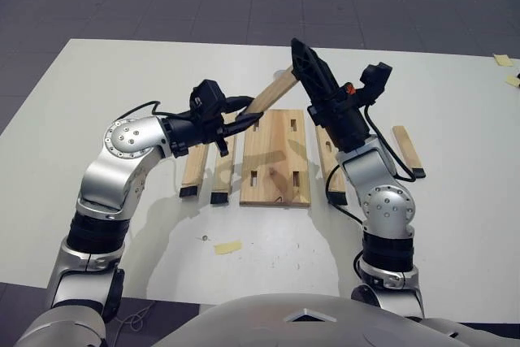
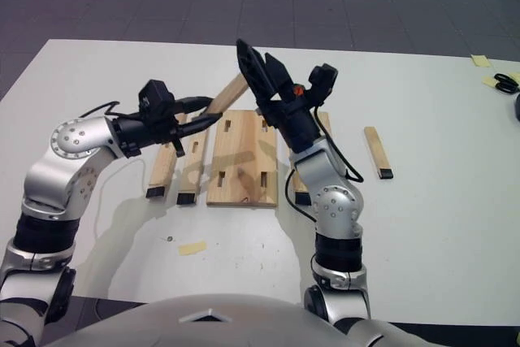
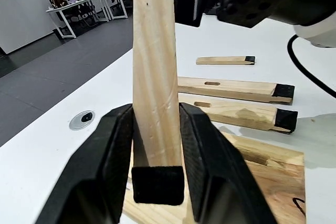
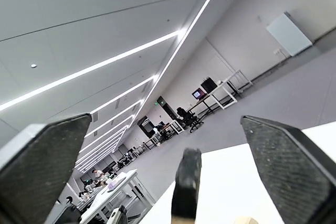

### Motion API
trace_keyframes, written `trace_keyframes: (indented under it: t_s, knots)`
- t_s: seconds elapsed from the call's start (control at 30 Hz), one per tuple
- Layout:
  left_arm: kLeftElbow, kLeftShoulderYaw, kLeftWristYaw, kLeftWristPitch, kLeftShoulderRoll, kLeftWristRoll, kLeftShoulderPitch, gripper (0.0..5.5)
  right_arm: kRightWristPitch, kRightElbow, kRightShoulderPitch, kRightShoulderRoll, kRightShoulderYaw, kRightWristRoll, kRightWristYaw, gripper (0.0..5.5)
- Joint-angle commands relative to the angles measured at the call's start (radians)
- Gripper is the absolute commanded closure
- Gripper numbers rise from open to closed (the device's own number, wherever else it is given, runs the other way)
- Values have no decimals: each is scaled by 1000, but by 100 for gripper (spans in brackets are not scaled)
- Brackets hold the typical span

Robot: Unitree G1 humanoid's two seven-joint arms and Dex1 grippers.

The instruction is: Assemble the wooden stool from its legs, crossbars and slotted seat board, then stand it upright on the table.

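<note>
One wooden crossbar point(image 1: 272, 88) is off the table point(image 1: 106, 71). The left gripper point(image 3: 156, 111) has its fingers closed on it near the black-capped end. The crossbar slants up over the far edge of the slotted seat board point(image 1: 275, 188), which lies flat at the middle of the table.

The right gripper point(image 2: 258, 61) is raised above the board's far edge, close to the crossbar's upper end, with its fingers spread wide and holding nothing.

Two legs point(image 1: 192, 170) lie just beside the board on its left and two point(image 1: 329, 164) on its right. A shorter piece, probably a crossbar point(image 1: 409, 150), lies nearer the table's right edge.

Risks, as judged:
- The hold sits at one end of a long piece, so the crossbar could pivot or slip between the fingers.
- A mistimed hand-over could drop the crossbar onto the board.
- The board is loose, so a misaligned push at a slot would shove it into the neighbouring legs
</note>
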Motion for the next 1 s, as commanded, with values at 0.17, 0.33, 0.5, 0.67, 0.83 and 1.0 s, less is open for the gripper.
trace_keyframes:
  t_s: [0.17,0.33,0.5,0.67,0.83,1.0]
  knots:
    - [-13,-23,16,-48,-1,69,8,421,17,-23,3,57,26,3,-119,172]
    - [-28,-37,16,-53,-4,88,32,421,51,-81,43,47,57,40,-160,253]
    - [-32,-47,8,-64,3,108,41,421,74,-121,86,26,72,53,-179,336]
    - [-46,-49,6,-54,6,111,51,421,91,-151,114,2,63,57,-182,430]
    - [-62,-56,10,-49,5,113,62,421,108,-170,131,-26,37,74,-179,505]
    - [-98,-69,68,-46,-27,128,99,421,121,-148,101,-56,-10,80,-198,506]
